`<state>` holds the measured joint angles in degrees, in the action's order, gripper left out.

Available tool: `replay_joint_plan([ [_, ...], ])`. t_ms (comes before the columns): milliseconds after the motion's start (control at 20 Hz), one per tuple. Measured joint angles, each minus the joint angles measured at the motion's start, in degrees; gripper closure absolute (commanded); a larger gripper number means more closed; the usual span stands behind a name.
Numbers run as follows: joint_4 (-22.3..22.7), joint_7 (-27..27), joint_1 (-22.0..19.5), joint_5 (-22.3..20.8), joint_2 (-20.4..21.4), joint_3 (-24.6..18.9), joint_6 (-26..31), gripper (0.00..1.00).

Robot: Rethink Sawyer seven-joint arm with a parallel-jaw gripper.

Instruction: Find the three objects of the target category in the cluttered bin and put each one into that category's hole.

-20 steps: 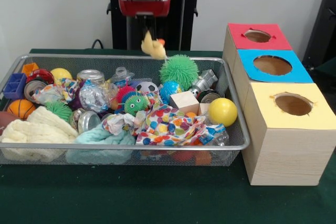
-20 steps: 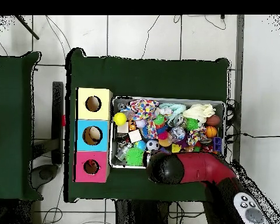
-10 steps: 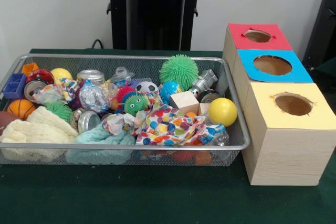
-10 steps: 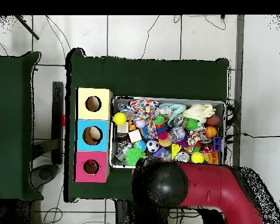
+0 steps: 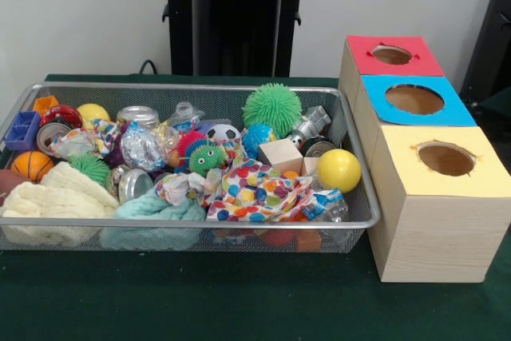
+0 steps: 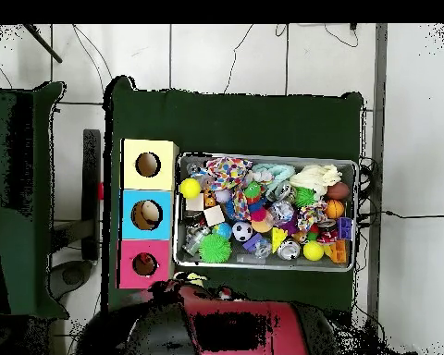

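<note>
From the front, the gripper is sitting out of frame; the yellow toy seen at the top edge half a second ago is gone. The wire bin [image 5: 351, 157] is staying cluttered beside the three-hole box [image 5: 431, 221]. Overhead, the red arm [image 6: 235, 328] is spreading across the bottom, hiding the gripper, so I cannot tell its grip. A yellowish scrap [image 6: 191, 278] is peeking out near the red hole [image 6: 144, 264].

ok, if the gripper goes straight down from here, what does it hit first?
Can't see the gripper. The red and black arm hangs over green tablecloth beside the red-topped wooden box, but the gripper would probably hit the bin's toys, near the green spiky ball; depth unclear.
</note>
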<state>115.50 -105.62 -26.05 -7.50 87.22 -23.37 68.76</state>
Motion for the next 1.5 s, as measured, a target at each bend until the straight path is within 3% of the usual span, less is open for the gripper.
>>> replay_joint_plan([
  [250, 0.8, 0.0, 5.0, 0.3, 0.9, 0.2, -2.8, 1.00],
  [500, 2.4, 0.0, 7.7, 0.2, -0.7, 0.8, -9.4, 1.00],
  [900, 4.9, 0.0, 10.4, -1.5, -6.6, 3.5, -19.9, 1.00],
  [1500, 6.2, -1.0, 14.9, -3.1, -13.8, 8.8, -25.7, 1.00],
])
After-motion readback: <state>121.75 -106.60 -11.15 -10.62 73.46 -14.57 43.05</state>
